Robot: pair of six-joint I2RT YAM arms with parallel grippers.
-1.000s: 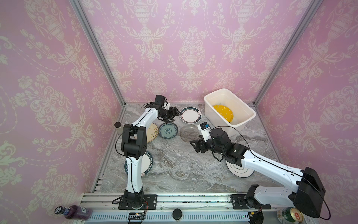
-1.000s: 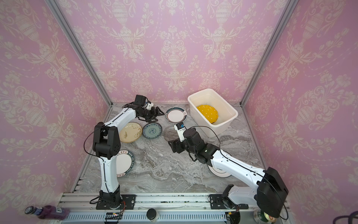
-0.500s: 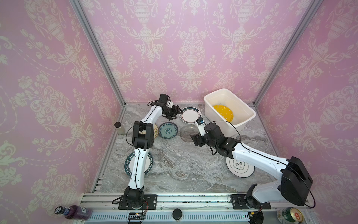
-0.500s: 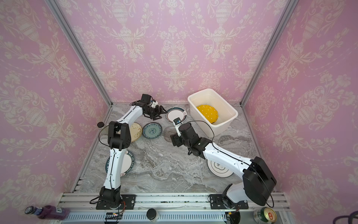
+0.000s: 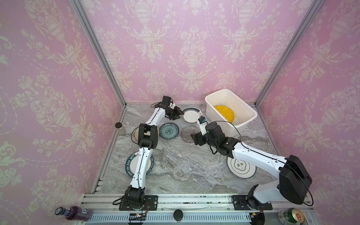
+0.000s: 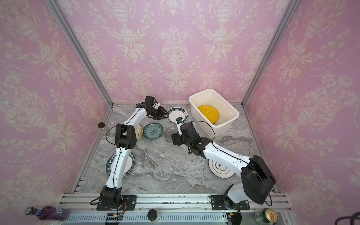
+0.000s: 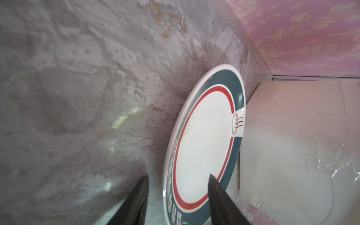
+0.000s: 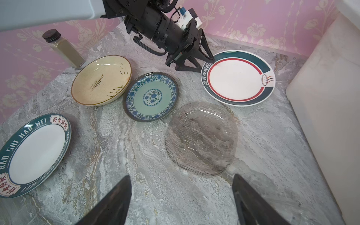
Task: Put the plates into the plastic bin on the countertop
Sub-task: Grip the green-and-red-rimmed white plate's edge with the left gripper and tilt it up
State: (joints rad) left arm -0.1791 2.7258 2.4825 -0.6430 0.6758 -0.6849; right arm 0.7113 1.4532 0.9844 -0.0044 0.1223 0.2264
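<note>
6 plates on countertop | 1 yellow plate in bin

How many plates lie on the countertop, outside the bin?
6: red-ringed white plate beside the white plastic bin; clear glass plate, teal floral plate and cream plate mid-back; dark-rimmed lettered plate front left; white plate front right. Arms may hide more.
</note>
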